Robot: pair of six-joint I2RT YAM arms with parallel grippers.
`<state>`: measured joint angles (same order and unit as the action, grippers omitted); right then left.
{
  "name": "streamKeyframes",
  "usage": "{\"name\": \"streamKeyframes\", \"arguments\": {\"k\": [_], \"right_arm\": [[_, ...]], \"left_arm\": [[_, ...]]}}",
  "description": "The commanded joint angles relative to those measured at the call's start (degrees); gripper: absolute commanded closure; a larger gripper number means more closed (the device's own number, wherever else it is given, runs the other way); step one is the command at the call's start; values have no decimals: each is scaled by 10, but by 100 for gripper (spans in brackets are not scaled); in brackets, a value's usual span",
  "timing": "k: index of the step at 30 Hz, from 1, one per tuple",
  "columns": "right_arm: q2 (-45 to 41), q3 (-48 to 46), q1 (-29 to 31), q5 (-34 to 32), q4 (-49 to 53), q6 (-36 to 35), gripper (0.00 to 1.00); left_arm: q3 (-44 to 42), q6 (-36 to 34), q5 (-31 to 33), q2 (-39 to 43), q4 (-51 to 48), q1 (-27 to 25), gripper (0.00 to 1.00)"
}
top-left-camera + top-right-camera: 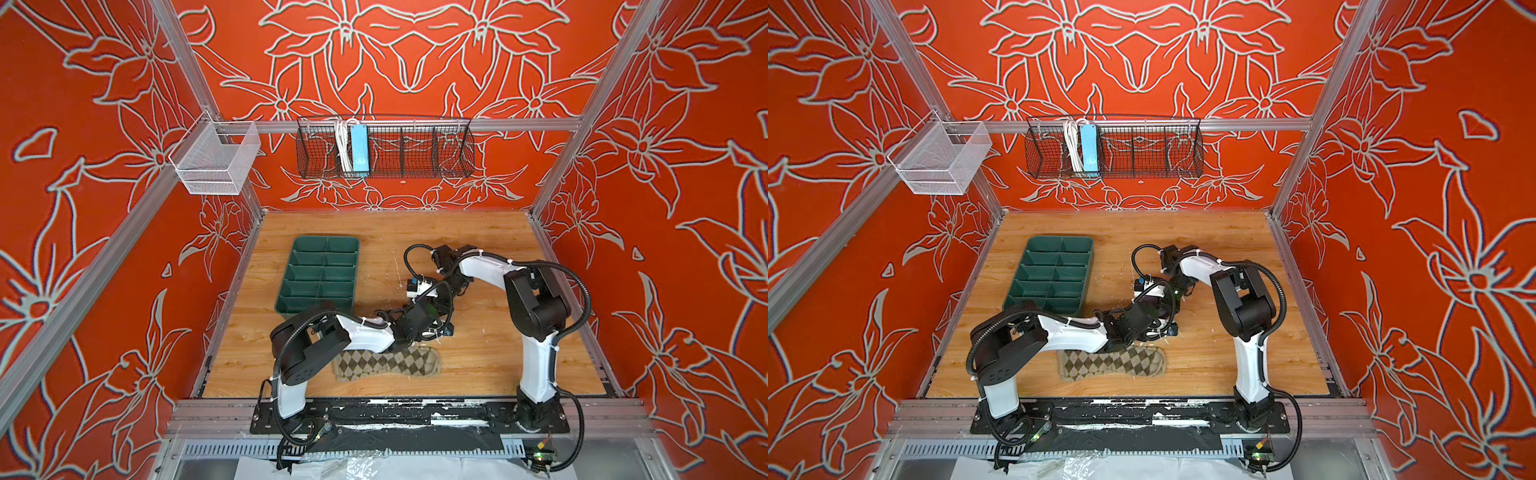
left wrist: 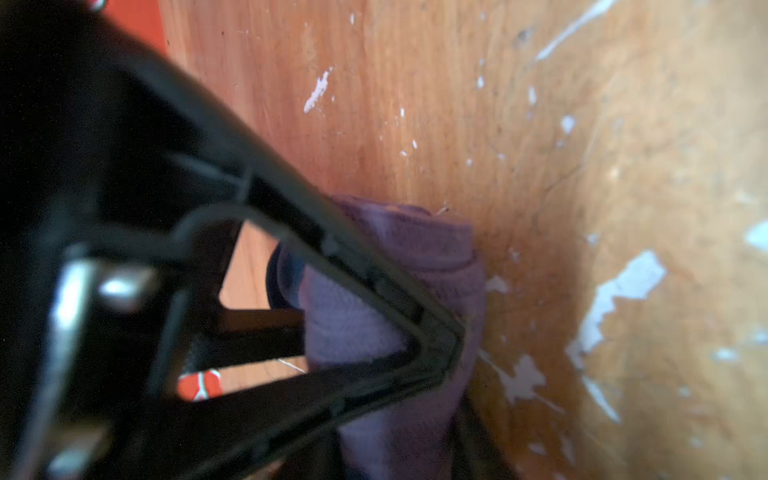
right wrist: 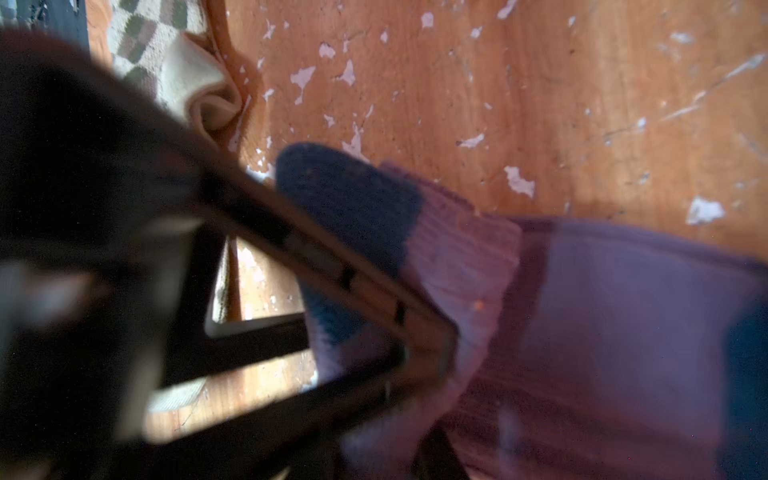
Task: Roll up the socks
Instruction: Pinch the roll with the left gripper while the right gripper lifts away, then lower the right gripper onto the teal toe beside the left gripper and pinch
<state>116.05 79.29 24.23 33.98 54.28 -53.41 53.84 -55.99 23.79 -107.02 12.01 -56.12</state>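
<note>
The purple ribbed sock [image 2: 419, 249] lies partly rolled on the wooden table, its navy toe [image 3: 345, 195] showing in the right wrist view. My left gripper [image 2: 453, 399] is shut on a fold of this purple sock. My right gripper [image 3: 419, 419] is shut on the same sock close by. In both top views the two wrists meet over the middle of the table and hide the purple sock. The beige argyle sock [image 1: 386, 365] lies flat and unrolled near the front edge, just in front of the left forearm, also seen as the argyle sock [image 1: 1113, 363].
A green divided tray [image 1: 324, 238] stands at the back left of the table. A white mesh basket [image 1: 216, 160] and a black wire basket [image 1: 415, 151] hang on the frame above. The table's wood [image 3: 457, 83] is flecked with white chips.
</note>
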Motion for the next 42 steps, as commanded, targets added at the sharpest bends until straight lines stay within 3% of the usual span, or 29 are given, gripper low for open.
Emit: {"name": "streamKeyframes", "arguments": {"k": [1,4,10,19,25,33,38,42], "right_arm": [[14,-12,-12,-26,30,-11,91],[-13,-27,-16,-39,-12,9,82],[-97,-76,-42,-55,-117,48,62],[-250,-158,-147,-67,-346,247,60],[-422,-269,-169,-101,-517,328,52],[-599,-349,-155,-49,-488,288,50],[-671,-369,-77,-102,-404,182,44],[-653,-375,-5,-144,-338,97,37]], "left_arm": [[3,14,-13,-28,-35,10,79],[18,34,-16,-34,-93,12,85],[22,66,-42,-17,-186,17,87],[59,98,-130,-3,-326,36,87],[165,121,-267,-43,-491,63,86],[291,134,-375,-144,-620,94,85],[367,146,-444,-200,-681,122,85],[424,137,-495,-238,-732,143,83]]}}
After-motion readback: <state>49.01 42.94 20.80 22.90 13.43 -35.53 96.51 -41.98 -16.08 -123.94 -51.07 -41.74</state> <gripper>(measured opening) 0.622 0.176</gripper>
